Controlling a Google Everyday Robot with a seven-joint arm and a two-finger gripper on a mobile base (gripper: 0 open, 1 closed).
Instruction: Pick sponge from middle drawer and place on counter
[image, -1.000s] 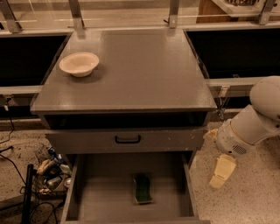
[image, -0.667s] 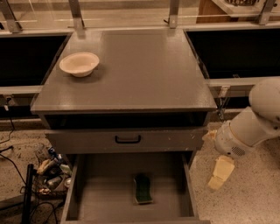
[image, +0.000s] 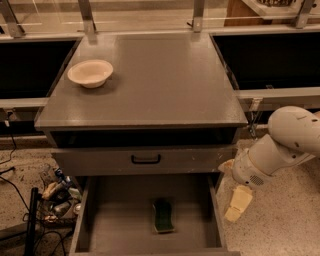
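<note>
The sponge (image: 163, 216), dark green with a yellow edge, lies flat on the floor of the open middle drawer (image: 115, 225), near the drawer's centre. The counter (image: 150, 80) is the grey cabinet top above it. My gripper (image: 238, 204) hangs at the end of the white arm (image: 280, 145), outside the drawer's right wall, to the right of the sponge and above floor level. It holds nothing.
A cream bowl (image: 90, 73) sits on the counter's left rear. A closed drawer front with a black handle (image: 145, 159) is above the open drawer. Cables and clutter (image: 55, 192) lie on the floor at the left. Railings and dark bins flank the counter.
My arm and gripper have shifted a little left and down, closer to the drawer's right wall. The sponge and bowl have not moved.
</note>
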